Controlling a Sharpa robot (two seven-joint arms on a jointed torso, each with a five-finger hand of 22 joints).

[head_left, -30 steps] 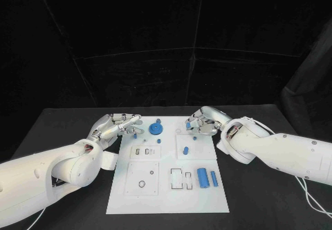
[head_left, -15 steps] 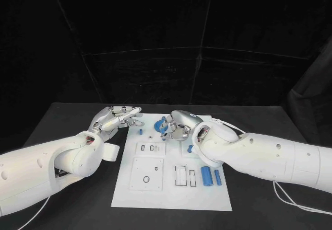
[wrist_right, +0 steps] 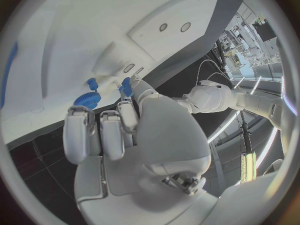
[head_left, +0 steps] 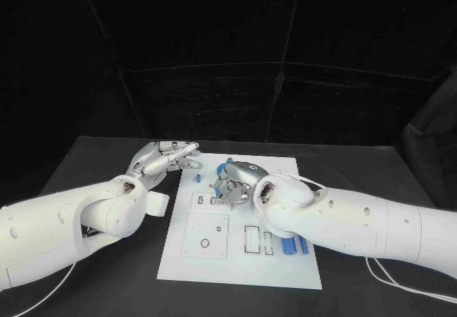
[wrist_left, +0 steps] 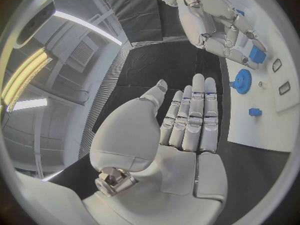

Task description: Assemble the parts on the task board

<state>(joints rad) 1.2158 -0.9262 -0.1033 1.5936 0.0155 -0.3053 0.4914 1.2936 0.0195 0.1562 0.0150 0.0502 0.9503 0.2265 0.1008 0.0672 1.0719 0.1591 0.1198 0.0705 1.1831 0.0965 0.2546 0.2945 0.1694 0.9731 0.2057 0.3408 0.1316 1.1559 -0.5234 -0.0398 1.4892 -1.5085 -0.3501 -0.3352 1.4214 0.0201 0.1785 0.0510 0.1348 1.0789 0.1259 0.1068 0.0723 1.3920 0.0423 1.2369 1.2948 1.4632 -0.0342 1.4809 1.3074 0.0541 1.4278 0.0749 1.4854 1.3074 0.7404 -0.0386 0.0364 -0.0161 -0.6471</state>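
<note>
Toothed blue gear [wrist_left: 241, 81] by silver right hand [head_left: 236, 181]; flat white board [head_left: 238, 264].

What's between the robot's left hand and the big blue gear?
Just a strip of black table and the task board's white edge, no parts, as the left wrist view shows.

Left robot hand [wrist_left: 181, 130] open flat, palm up toward the camera, fingers straight and close together, holding nothing, above the black desk [wrist_left: 156, 70] beside the white task board [wrist_left: 262, 130]. Right robot hand [wrist_left: 222, 27] over the board, fingers bent down, a blue part [wrist_left: 257, 54] at the fingertips. Blue gear [wrist_left: 242, 81] on the board near that hand; small blue part [wrist_left: 254, 112] apart from it.
</note>
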